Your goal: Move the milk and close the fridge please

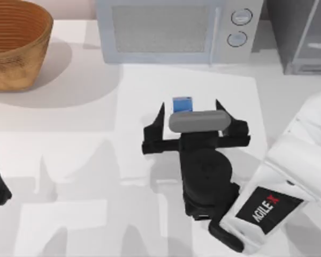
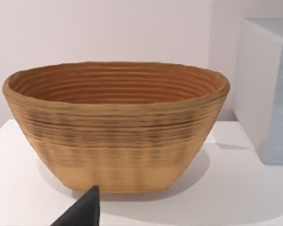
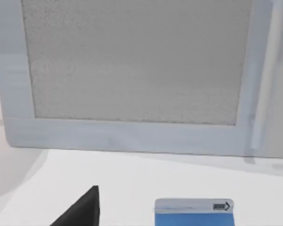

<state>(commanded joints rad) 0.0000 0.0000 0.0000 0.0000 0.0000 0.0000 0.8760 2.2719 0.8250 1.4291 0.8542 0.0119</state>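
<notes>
Right gripper [image 1: 190, 115] spread wide around milk [image 1: 182, 104], nothing gripped; arrow mark in wrist view.

White counter [image 1: 69, 160] seen from above. Woven basket [image 1: 13, 43] at upper left of the frame; pale microwave [image 1: 176, 29] with two round dials at top centre; grey fridge [image 1: 302, 35] at upper right. Small blue milk [image 1: 182, 104] carton stands upright near centre, before the microwave.

Milk [image 3: 194, 213] before microwave [image 3: 132, 75] door
</notes>
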